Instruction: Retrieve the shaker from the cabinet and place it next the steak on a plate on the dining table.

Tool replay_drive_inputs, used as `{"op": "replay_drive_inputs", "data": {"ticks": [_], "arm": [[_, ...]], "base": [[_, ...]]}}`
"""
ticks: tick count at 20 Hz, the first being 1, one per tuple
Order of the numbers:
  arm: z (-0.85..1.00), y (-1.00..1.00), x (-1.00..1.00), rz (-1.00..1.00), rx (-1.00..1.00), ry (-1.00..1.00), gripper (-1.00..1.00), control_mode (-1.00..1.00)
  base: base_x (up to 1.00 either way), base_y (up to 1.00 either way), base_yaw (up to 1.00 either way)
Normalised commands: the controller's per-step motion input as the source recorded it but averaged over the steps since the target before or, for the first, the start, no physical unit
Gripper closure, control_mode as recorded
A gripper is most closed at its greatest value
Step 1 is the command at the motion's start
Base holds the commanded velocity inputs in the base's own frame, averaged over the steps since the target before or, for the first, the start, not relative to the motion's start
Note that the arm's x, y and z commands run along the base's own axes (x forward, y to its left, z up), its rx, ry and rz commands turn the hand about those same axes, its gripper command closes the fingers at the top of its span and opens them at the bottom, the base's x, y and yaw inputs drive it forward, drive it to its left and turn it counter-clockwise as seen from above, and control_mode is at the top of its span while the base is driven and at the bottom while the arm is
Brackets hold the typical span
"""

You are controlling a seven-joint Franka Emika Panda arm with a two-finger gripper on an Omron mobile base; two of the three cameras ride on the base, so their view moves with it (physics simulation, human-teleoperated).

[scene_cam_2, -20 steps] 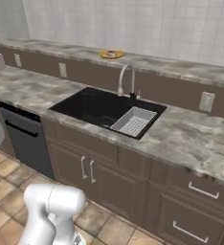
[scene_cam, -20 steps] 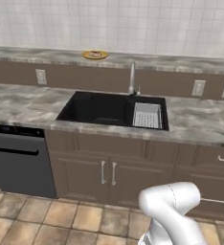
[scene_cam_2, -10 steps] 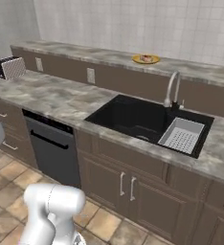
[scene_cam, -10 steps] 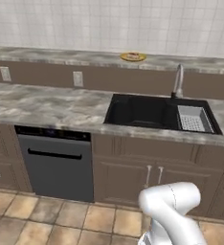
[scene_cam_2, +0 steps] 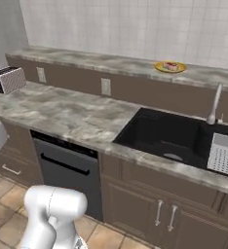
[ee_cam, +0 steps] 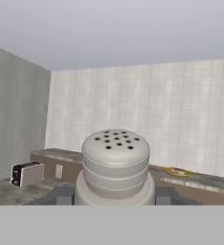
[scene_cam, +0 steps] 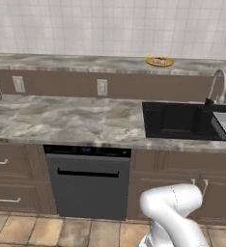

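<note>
The gripper (ee_cam: 115, 196) is clamped on the shaker (ee_cam: 115, 165), which stands upright between its fingers, perforated top toward the camera.

Left base view: the scene has slid right as the base drove left; the plate (scene_cam: 159, 61) with the steak (scene_cam: 159, 60) sits on the raised ledge.

Right base view: the sink (scene_cam_2: 167, 136) has shifted right too. Judgement: carrying continues, placing remains.

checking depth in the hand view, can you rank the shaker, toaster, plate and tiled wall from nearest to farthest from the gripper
1. The shaker: right at the gripper, between its fingertips, bottom centre.
2. The toaster: on the counter, far left.
3. The plate: on the raised ledge to the right. Toaster and plate are hard to separate, so this order is tentative.
4. The tiled wall: behind everything.
</note>
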Motion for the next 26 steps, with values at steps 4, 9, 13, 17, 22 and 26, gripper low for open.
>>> {"op": "replay_drive_inputs", "data": {"ticks": [4, 9, 13, 17, 22, 26], "arm": [[0.0, 0.0, 0.0, 0.0, 0.0, 0.0, 1.0, 1.0], [0.0, 0.0, 0.0, 0.0, 0.0, 0.0, 1.0, 1.0], [0.0, 0.0, 0.0, 0.0, 0.0, 0.0, 1.0, 1.0], [0.0, 0.0, 0.0, 0.0, 0.0, 0.0, 1.0, 1.0], [0.0, 0.0, 0.0, 0.0, 0.0, 0.0, 1.0, 1.0], [0.0, 0.0, 0.0, 0.0, 0.0, 0.0, 1.0, 1.0]], "base": [[-0.03, 1.0, 0.27], [-0.51, 1.0, 0.48], [-0.8, 1.0, 0.57], [-0.36, 0.98, 0.68], [1.0, 0.46, 0.23], [1.0, 0.84, -0.18]]}}
